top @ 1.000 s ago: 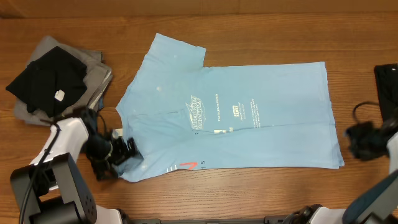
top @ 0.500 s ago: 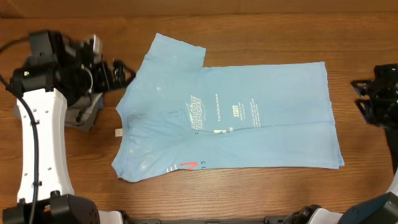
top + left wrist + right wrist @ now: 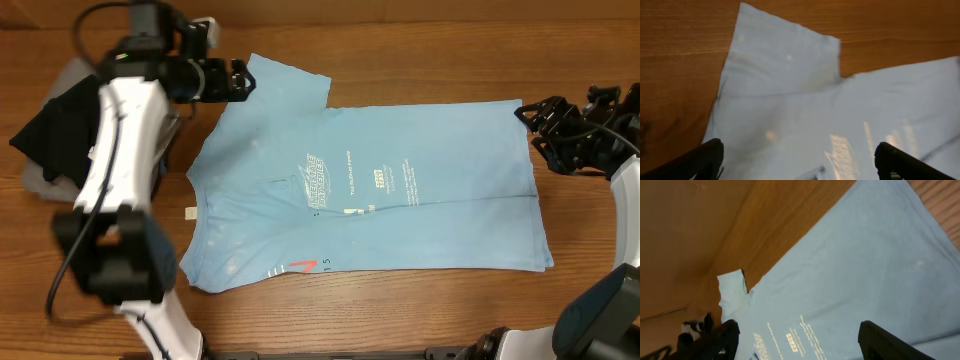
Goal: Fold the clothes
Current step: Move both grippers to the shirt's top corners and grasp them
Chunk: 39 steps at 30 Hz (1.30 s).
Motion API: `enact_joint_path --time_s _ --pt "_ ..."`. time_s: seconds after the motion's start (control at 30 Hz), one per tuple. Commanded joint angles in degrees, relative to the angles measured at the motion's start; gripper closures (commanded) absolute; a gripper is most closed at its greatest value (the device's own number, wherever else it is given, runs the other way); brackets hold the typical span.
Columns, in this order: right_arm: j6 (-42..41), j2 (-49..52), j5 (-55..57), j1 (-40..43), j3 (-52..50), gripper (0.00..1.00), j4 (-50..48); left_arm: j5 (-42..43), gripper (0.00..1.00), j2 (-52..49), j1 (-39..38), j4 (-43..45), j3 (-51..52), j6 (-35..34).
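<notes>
On the wooden table [image 3: 400, 40] one light sky-blue T-shirt [image 3: 430, 220] lies spread flat across the middle, collar end toward the left arm and hem toward the right arm. One sleeve [image 3: 290, 82] sticks out at its far left corner; a second sleeve cannot be made out. The cloth carries one block of white lettering [image 3: 320, 182] near the centre, one small orange-red mark [image 3: 303, 266] by the near edge, and one small white tag [image 3: 190, 212] at the collar side. Two grippers are in view. The left gripper [image 3: 240, 80] hangs at the outer edge of the sleeve; in the left wrist view its two fingers [image 3: 705, 157] stand wide apart with only shirt and table seen beyond them, so it is released and grasps nothing. The right gripper [image 3: 535, 118] sits at the far hem corner of the shirt; in the right wrist view its two fingers [image 3: 722, 340] are likewise spread wide, nothing between them. At the far left one pile lies apart from the shirt, partly hidden by the left arm: one black garment [image 3: 50, 135] on grey cloth [image 3: 38, 183]; how many grey pieces, cannot tell.
</notes>
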State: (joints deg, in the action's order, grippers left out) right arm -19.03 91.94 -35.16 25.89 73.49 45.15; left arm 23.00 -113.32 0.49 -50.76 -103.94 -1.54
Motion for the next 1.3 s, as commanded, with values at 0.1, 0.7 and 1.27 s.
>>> enact_joint_path --time_s 0.1,0.7,1.27 --pt "2.0 -0.5 0.6 -0.2 1.3 0.20 4.6 -15.6 0.05 -12.6 -3.0 9.2 -4.2 -3.9" --pt "5.8 -0.5 5.2 -0.3 1.2 0.26 14.4 -15.8 0.27 -27.8 -5.5 32.8 -4.2 -4.5" --pt "5.6 -0.5 10.7 -0.3 1.1 0.29 7.0 -12.5 0.96 -22.6 -5.6 26.6 -4.2 -3.1"
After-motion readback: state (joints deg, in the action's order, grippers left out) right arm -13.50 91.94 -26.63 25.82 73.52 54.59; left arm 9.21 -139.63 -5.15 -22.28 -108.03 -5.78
